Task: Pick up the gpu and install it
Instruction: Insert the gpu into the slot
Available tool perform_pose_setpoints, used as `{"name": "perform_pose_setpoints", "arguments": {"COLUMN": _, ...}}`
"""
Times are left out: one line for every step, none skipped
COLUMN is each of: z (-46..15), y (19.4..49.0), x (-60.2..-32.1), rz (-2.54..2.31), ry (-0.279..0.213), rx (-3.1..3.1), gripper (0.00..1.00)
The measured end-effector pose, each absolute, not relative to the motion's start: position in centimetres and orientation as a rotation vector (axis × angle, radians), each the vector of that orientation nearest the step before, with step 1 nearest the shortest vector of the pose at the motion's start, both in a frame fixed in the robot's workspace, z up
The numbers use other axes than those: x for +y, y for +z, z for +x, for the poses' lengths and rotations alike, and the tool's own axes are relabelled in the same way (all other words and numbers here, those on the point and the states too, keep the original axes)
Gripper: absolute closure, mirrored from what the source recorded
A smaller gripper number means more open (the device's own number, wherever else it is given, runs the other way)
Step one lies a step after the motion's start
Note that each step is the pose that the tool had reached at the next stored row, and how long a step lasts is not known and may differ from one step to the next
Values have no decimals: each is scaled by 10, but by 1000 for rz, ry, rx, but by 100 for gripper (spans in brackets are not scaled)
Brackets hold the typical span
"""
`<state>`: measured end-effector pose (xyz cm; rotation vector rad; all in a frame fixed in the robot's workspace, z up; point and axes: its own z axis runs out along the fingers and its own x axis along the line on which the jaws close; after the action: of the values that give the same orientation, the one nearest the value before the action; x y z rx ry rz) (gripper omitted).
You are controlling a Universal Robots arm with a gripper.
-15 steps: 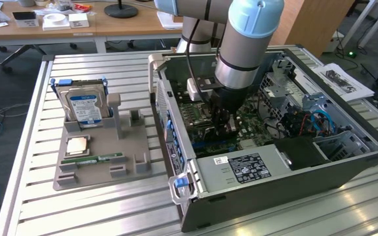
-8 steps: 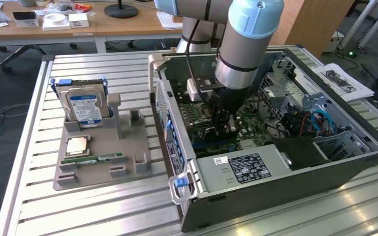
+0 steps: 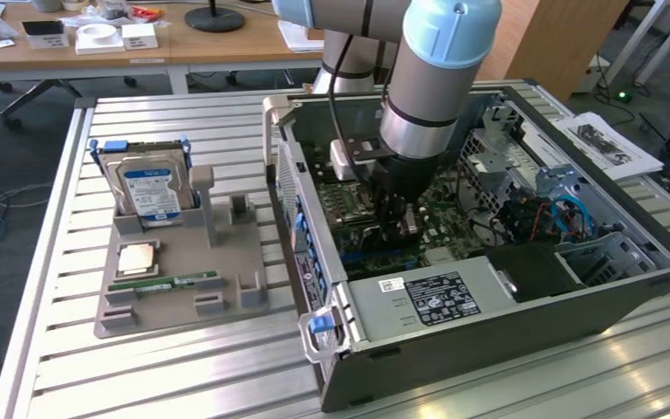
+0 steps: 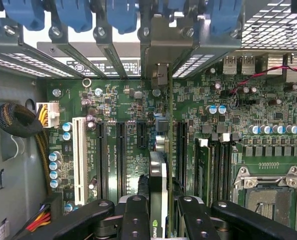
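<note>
The gpu [image 4: 158, 175] is seen edge-on in the wrist view, a thin card with a green logo near my fingers. It runs across the motherboard [image 4: 123, 100] toward the rear slot openings, and its silvery bracket end [image 4: 161, 75] is against the case's back wall. My gripper [image 4: 161, 222] is shut on the card, one black finger [image 4: 134, 220] on each side. In the exterior view my gripper [image 3: 396, 218] reaches down inside the open computer case [image 3: 568, 297], low over the board. Whether the card sits fully in its slot cannot be told.
A white slot [image 4: 79, 160] and black expansion slots [image 4: 119, 155] lie beside the card, with memory sticks [image 4: 203, 170] and the CPU socket [image 4: 268, 195] on the other side. Outside the case, a grey fixture [image 3: 172, 301] holds a hard drive [image 3: 149, 188], a chip [image 3: 137, 257] and a green memory stick [image 3: 178, 281].
</note>
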<state>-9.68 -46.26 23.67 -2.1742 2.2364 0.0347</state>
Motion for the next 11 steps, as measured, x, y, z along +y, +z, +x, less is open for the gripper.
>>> {"name": "perform_pose_setpoints", "arguments": {"z": -97, "y": 237, "x": -463, "rz": -2174, "ry": 35, "rx": 2236, "gripper": 73}}
{"name": "perform_pose_setpoints", "arguments": {"z": -97, "y": 237, "x": -463, "rz": -2174, "ry": 35, "rx": 2236, "gripper": 73}}
{"name": "perform_pose_setpoints", "arguments": {"z": -97, "y": 237, "x": -463, "rz": -2174, "ry": 35, "rx": 2236, "gripper": 73}}
{"name": "perform_pose_setpoints", "arguments": {"z": -97, "y": 237, "x": -463, "rz": -2174, "ry": 35, "rx": 2236, "gripper": 73}}
{"name": "perform_pose_setpoints", "arguments": {"z": -97, "y": 237, "x": -463, "rz": -2174, "ry": 35, "rx": 2236, "gripper": 73}}
{"name": "perform_pose_setpoints", "arguments": {"z": -97, "y": 237, "x": -463, "rz": -2174, "ry": 35, "rx": 2236, "gripper": 73}}
{"name": "perform_pose_setpoints", "arguments": {"z": -97, "y": 237, "x": -463, "rz": -2174, "ry": 35, "rx": 2236, "gripper": 73}}
{"name": "perform_pose_setpoints", "arguments": {"z": -97, "y": 237, "x": -463, "rz": -2174, "ry": 35, "rx": 2236, "gripper": 73}}
{"name": "perform_pose_setpoints", "arguments": {"z": -97, "y": 237, "x": -463, "rz": -2174, "ry": 35, "rx": 2236, "gripper": 73}}
{"name": "perform_pose_setpoints", "arguments": {"z": -98, "y": 237, "x": -462, "rz": -2174, "ry": 39, "rx": 2238, "gripper": 73}}
{"name": "perform_pose_setpoints", "arguments": {"z": -97, "y": 237, "x": -463, "rz": -2173, "ry": 36, "rx": 2237, "gripper": 72}}
